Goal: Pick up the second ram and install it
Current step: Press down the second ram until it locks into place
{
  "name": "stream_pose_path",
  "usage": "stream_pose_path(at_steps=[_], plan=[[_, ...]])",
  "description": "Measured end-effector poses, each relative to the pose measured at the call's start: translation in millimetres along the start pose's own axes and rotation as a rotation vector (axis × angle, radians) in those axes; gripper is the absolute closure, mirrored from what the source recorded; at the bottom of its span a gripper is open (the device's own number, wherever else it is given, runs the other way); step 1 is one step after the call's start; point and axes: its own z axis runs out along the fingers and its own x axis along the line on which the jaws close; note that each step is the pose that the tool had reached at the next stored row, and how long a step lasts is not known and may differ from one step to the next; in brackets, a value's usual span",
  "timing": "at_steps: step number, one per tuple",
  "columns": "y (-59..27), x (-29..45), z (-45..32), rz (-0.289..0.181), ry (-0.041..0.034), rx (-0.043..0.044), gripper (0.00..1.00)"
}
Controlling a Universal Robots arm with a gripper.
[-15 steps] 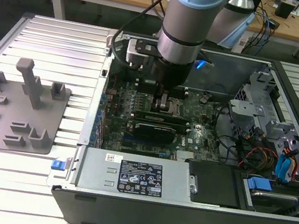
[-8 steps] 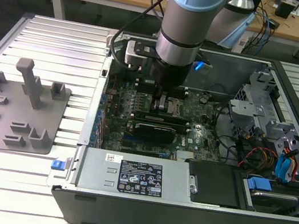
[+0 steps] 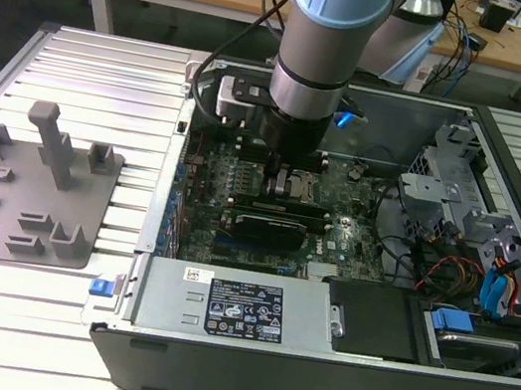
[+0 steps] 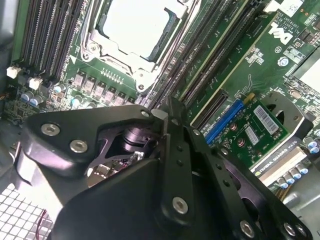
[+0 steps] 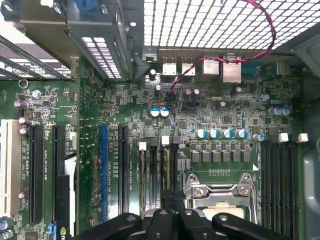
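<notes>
My gripper (image 3: 288, 182) reaches down into the open computer case (image 3: 210, 368), with its tip at the motherboard beside the processor socket (image 5: 220, 197). In both wrist views the black fingers (image 4: 172, 112) come together to a narrow tip, and I see nothing between them. In the first wrist view the gripper (image 5: 170, 202) hangs over the dark memory slots (image 5: 155, 165) with white end latches. The second ram is hidden; I cannot make it out under the fingers or in a slot. The grey fixture plate (image 3: 28, 195) on the exterior view's left holds no green stick.
A black graphics card (image 3: 275, 228) lies just in front of the gripper, and a power supply (image 3: 231, 303) runs along the case's near wall. Drive bays and cables (image 3: 487, 286) crowd the exterior view's right. The slatted metal table (image 3: 90, 74) surrounds the case.
</notes>
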Motion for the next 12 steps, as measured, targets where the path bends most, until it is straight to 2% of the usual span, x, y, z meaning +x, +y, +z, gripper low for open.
stream_pose_path(at_steps=[10,11,12], plan=[[-0.2,0.3,5.2,0.0,0.0001,0.0001,0.92],[-0.2,0.3,5.0,0.0,0.0,0.0001,0.92],[-0.1,-0.3,-1.0,0.0,-0.0015,0.001,0.92]])
